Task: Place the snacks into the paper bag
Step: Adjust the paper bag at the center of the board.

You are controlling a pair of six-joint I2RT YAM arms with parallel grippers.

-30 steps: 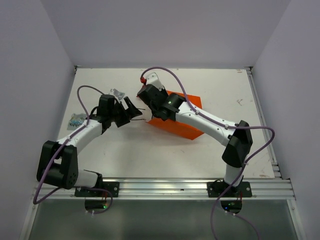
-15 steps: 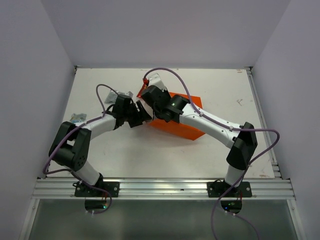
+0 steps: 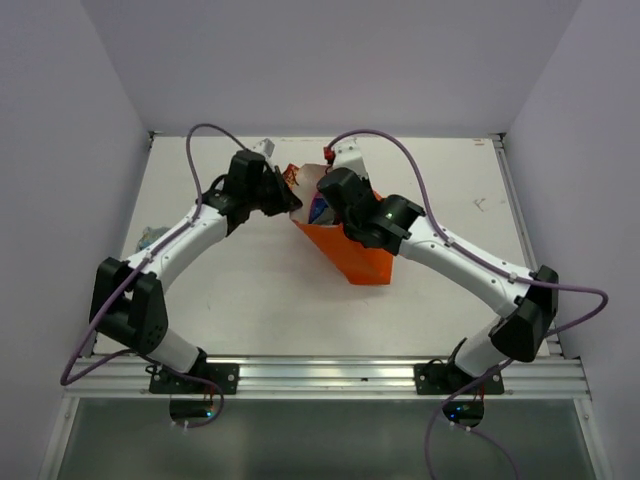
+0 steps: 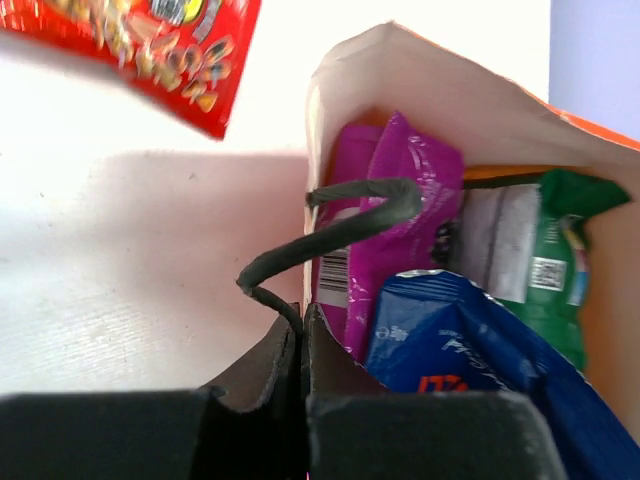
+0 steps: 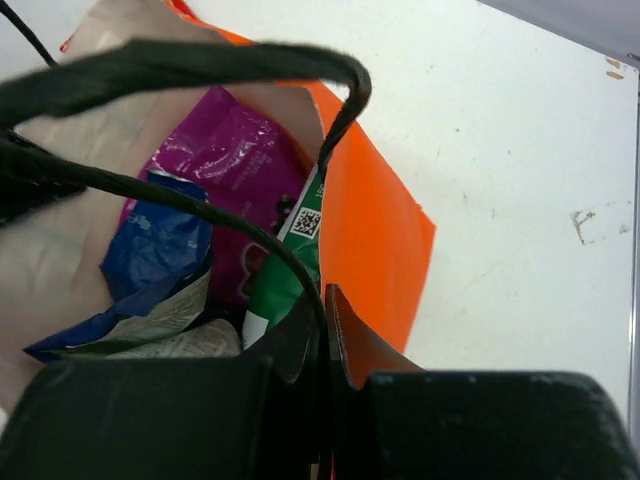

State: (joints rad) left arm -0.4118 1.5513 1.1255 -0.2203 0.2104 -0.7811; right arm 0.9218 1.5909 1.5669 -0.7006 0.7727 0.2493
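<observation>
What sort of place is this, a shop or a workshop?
Probably a robot test booth in a lab: a white table boxed in by blank walls, two arms bolted to a metal rail, and an orange paper bag of snacks.

White table [image 3: 250,300], lightly scuffed, sitting between plain pale lavender walls [image 3: 330,60]; aluminium rail [image 3: 330,372] running along its near edge; even light falling overall.

White table [image 3: 250,300]: paper bag [image 3: 355,258] centre, red packet [image 4: 130,50] beside, silver-grey packet [image 3: 149,238] left edge.
</observation>
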